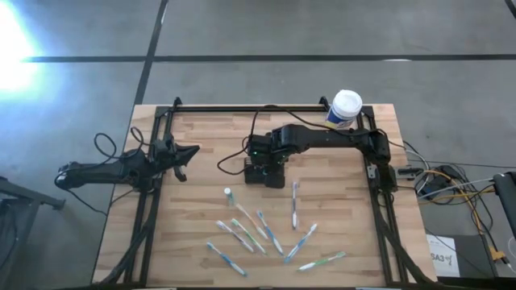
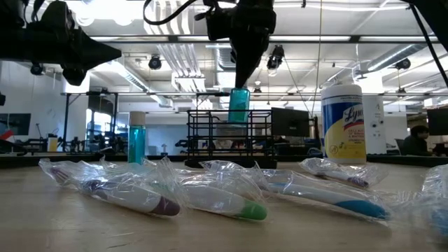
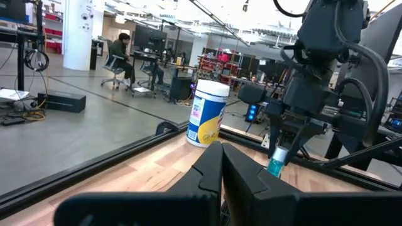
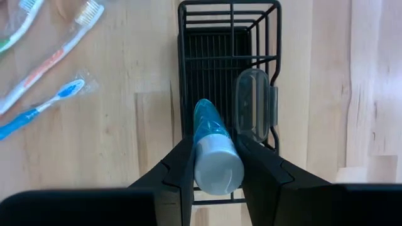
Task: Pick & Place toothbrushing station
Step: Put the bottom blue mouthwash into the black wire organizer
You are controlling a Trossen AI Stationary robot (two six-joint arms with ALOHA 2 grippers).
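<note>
From above, the table point(image 1: 193, 242) is a wooden top inside a black frame. The right gripper point(image 1: 266, 165) reaches in from the right edge to hang over the black holder point(image 1: 266, 176), which sits near the middle, toward the far side. The left gripper point(image 1: 187, 153) waits at the left edge, fingers clenched on nothing. A canister point(image 1: 345, 109) stands at the far right corner. Wrapped toothbrushes point(image 1: 266, 229) lie scattered over the near half; a small tube point(image 1: 228, 194) stands upright among them. Bare wood shows between the holder and the left edge, and along the far rail.

At table height, the right gripper point(image 2: 241, 77) comes down from above, holding a teal tube point(image 2: 239, 105) upright just over the wire holder point(image 2: 229, 136). The second tube point(image 2: 136, 136) stands to the left, the canister point(image 2: 342, 124) to the right, bagged brushes point(image 2: 210, 196) along the near edge.

The left wrist camera looks past its own closed fingers point(image 3: 217, 172) to the canister point(image 3: 207, 113) and the other arm with the teal tube point(image 3: 276, 164).

The right wrist camera looks straight down: the fingers point(image 4: 179, 172) clamp the tube point(image 4: 213, 150) over the near end of the holder point(image 4: 229, 37), beside a clear case point(image 4: 251, 103) already inside. Brushes point(image 4: 44, 69) lie apart on the wood.
</note>
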